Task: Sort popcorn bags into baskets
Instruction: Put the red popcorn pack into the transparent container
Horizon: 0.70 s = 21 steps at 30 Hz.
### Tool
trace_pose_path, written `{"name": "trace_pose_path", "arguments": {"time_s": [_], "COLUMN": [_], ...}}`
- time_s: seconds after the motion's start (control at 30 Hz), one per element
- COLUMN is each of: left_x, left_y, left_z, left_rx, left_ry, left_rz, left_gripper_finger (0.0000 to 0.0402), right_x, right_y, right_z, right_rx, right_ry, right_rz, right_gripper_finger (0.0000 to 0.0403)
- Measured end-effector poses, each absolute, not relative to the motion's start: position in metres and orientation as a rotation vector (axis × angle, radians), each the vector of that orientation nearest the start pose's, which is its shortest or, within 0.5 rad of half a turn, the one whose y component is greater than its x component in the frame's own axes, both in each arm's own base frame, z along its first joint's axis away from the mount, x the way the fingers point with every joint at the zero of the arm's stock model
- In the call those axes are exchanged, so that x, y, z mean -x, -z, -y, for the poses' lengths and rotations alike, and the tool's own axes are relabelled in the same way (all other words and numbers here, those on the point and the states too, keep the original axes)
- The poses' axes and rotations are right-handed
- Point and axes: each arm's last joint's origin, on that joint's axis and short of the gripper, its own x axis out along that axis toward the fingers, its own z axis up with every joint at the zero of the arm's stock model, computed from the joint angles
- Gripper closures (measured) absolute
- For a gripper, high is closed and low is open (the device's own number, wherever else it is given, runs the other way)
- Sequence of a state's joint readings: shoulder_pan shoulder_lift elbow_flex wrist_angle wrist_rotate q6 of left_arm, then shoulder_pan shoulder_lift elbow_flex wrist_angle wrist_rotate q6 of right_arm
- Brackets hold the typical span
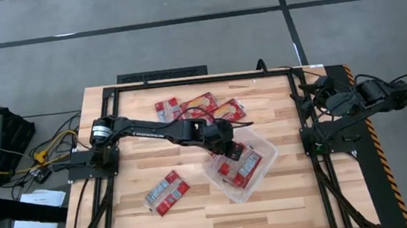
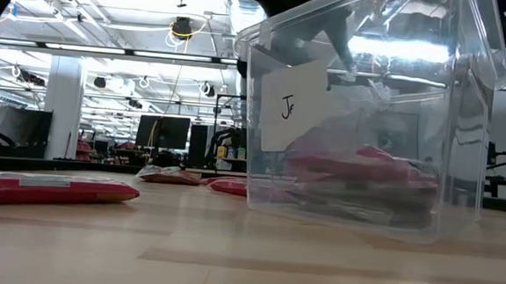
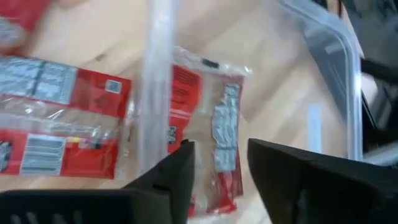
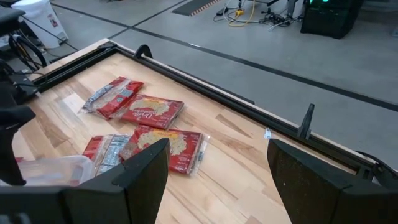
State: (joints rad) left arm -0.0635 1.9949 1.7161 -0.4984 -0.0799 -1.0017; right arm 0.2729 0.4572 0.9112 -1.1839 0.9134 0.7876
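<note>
Wooden table (image 1: 134,173): left tool (image 1: 231,153) reaches over tub (image 1: 267,150).

So the tub (image 1: 257,170) sits right of center on the counter (image 1: 138,217) with popcorn bags (image 1: 240,164) inside, three more bags (image 1: 201,107) behind it, and one bag (image 1: 166,192) off to its left.

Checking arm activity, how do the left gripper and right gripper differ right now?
The left gripper reaches over the clear plastic rectangular tub, above the red flat popcorn packets inside; the right gripper is parked at the table's right edge, over nothing. The left arm is stretched out, the right folded. Both grippers are open and empty.
</note>
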Motion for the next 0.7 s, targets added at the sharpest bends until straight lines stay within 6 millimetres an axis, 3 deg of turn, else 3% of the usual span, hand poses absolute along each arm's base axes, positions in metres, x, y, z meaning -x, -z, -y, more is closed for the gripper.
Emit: {"name": "trace_pose_path", "arguments": {"time_s": [0.13, 0.27, 0.53, 0.7], "left_x": [-0.449, -0.443, -0.393, -0.364], "left_y": [-0.27, -0.291, -0.36, -0.372], "left_z": [0.013, -0.002, -0.035, -0.065], "left_rx": [0.908, 0.831, 0.374, 0.294], "left_ry": [-0.296, -0.266, -0.65, -0.863], "left_rz": [-0.762, -0.862, -1.041, -1.135], "left_gripper_finger": [0.0221, 0.0204, 0.0203, 0.0198], "right_x": [-0.045, -0.045, -0.045, -0.045], "right_y": [-0.324, -0.324, -0.324, -0.323], "right_z": [0.011, 0.011, 0.011, 0.011], "right_rx": [-0.323, -0.322, -0.314, -0.313], "right_ry": [0.799, 0.798, 0.801, 0.801], "right_rz": [-0.333, -0.333, -0.343, -0.345], "right_gripper_finger": [0.0107, 0.0107, 0.0107, 0.0107]}}
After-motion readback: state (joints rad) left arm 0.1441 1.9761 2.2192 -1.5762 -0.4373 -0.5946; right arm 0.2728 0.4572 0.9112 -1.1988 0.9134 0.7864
